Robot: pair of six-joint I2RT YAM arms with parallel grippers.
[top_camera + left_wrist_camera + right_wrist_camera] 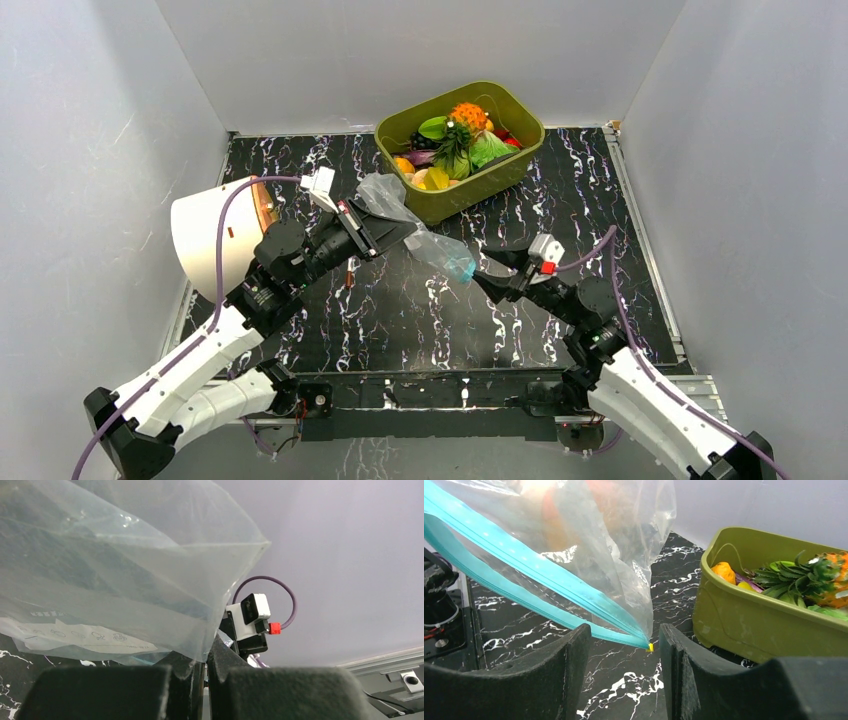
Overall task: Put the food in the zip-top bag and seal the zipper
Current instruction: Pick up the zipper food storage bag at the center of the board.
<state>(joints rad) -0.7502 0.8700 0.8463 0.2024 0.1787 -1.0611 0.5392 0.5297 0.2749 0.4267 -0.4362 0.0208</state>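
Top view: zip-top bag (pixel 405 215) held off the table, mid-table, just beside the green tub (pixel 520 165) at the far edge. Food (pixel 455 140) is piled in the tub; bag seems empty.

Left wrist: my left gripper (pixel 205 666) is clamped on a bag edge. Light, floppy, slippery film.

Right wrist: my right gripper (pixel 624 640) gapes, holding nothing. The zipper (pixel 539 582) end sits between its fingers; that stiffer strip looks best to pinch.

Olive tub (pixel 482 190) at back of marbled table (pixel 400 310) — white dome (pixel 205 240) left.
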